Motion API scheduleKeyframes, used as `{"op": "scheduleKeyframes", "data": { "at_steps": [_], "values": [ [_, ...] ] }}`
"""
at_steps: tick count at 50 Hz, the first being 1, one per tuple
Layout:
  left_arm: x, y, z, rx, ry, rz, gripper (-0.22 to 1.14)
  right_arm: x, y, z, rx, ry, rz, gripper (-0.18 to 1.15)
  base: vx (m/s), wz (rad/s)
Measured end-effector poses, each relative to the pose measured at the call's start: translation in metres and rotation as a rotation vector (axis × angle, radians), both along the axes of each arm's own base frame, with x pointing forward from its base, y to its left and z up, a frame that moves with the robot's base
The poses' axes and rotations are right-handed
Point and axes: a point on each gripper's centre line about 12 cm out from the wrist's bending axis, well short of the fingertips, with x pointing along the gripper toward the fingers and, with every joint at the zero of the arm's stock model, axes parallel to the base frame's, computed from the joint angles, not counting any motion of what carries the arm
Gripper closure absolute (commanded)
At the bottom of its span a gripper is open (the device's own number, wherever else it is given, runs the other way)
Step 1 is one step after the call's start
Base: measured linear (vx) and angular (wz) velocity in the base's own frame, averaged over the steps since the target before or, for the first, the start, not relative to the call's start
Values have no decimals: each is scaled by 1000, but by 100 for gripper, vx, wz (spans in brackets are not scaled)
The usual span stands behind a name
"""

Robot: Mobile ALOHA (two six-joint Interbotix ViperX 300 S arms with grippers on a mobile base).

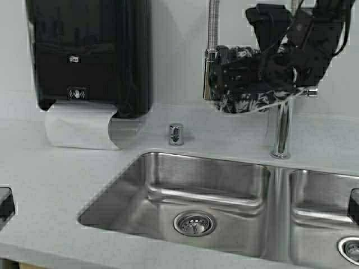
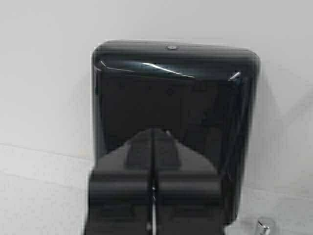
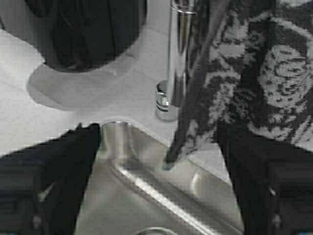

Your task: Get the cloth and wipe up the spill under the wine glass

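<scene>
- The cloth (image 1: 244,84), dark with a white leafy print, is seen draped over the faucet (image 1: 281,129) high above the sink (image 1: 185,185), near the wall.
- The right claw (image 1: 280,70) is held up at the faucet, right at the bunched cloth.
- In the right wrist view the right claw's fingers (image 3: 54,176) are spread wide apart, one on each side of the picture; the cloth (image 3: 254,73) hangs between them, closer to one finger, and no grip on it is shown.
- A fold of the cloth is seen hanging down beside the faucet's chrome pipe (image 3: 178,54), with its tip over the sink's edge (image 3: 142,171).
- A small chrome button (image 1: 176,134) stands on the table (image 1: 50,185) behind the sink's left basin, just beside the pipe in the right wrist view.
- The left claw (image 2: 153,196) is seen in its wrist view with its fingers pressed together, nothing between them, pointed at a black towel dispenser (image 2: 176,112).
- In the high view the left arm is not seen.
- The dispenser (image 1: 90,53) is mounted on the wall at the left, with a white paper sheet (image 1: 78,126) hanging from it down to the table.
- A drain (image 1: 194,223) is set in the left basin's floor; part of a second drain (image 1: 350,249) is seen in the right basin.
- The wine glass is not seen in any view.
</scene>
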Motion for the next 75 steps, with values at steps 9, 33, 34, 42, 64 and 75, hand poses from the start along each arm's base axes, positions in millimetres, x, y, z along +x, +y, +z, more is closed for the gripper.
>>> {"op": "scheduleKeyframes", "data": {
  "at_steps": [9,33,34,42,64,75],
  "values": [
    [0,0,-1,3,2,1,89,5,0,-8,0,13,-13,-5,11,1],
    [0,0,0,3,0,1,89,19,5,-16,-5,8,-21,27,6,2],
    [0,0,0,3,-3,1,89,19,5,-18,-8,9,-22,32,2,1],
    [0,0,0,3,-2,1,89,20,0,-20,-37,3,-26,69,1,0],
    [0,0,0,1,0,1,89,10,-5,36,-11,-128,-28,88,-1,0],
    [0,0,-2,3,3,1,89,4,-8,113,20,-236,-31,88,-3,0]
  ]
}}
